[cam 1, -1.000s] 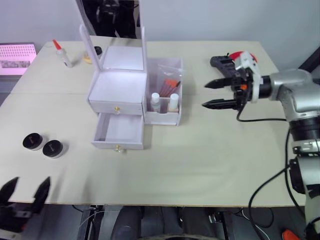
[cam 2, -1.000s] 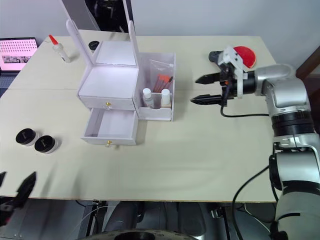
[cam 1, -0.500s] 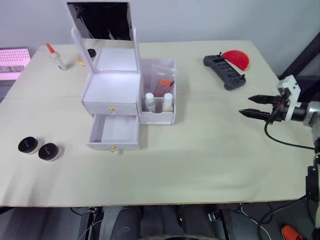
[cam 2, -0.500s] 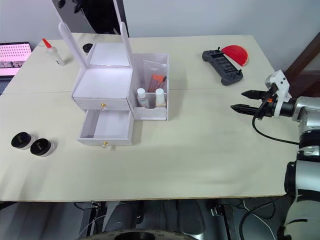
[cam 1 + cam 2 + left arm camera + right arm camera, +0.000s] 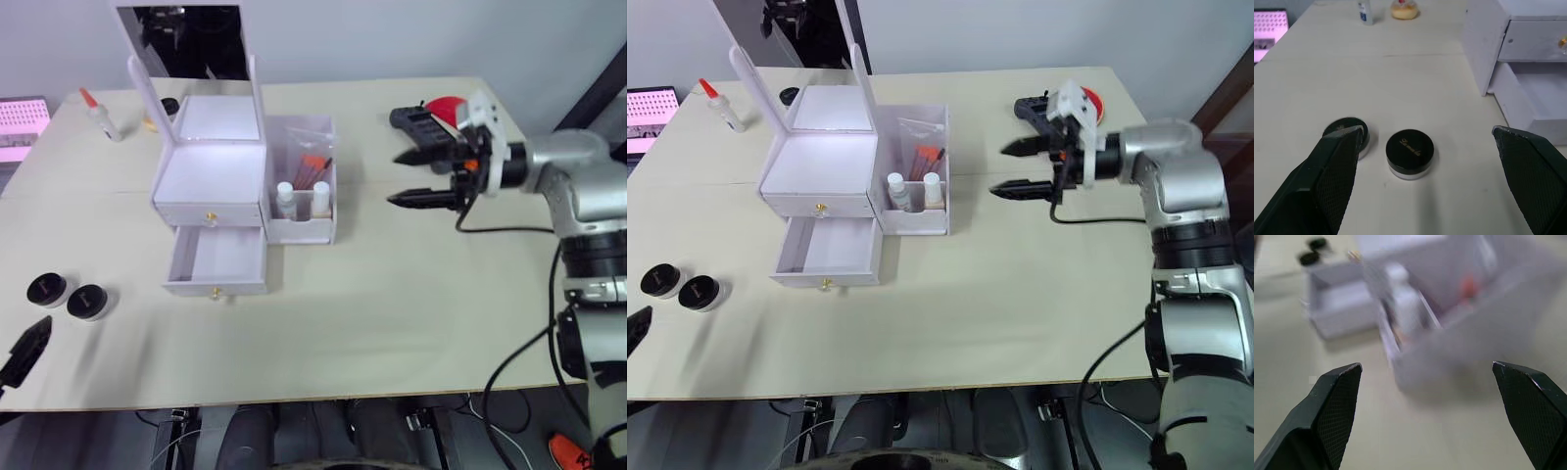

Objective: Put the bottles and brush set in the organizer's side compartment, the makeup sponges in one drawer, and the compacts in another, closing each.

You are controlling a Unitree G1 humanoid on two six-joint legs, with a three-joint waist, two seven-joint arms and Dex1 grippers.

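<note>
Right hand point(image 5: 1013, 168) wide open and empty beside organizer point(image 5: 857, 186), left hand point(image 5: 1425, 181) wide open over two compacts point(image 5: 1409, 152) on table point(image 5: 999, 294), lower drawer point(image 5: 828, 255) open.

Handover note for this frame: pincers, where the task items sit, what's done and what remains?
Left pincer: open, empty, low by the two black compacts, which sit on the table to the organizer's left.
Right pincer: open, empty, to the right of the organizer.
Two bottles and the brush set are in the side compartment: done.
Lower drawer is open and looks empty; upper drawer is shut.
Left: compacts into a drawer, then close it. I can't pick out the sponges.
</note>
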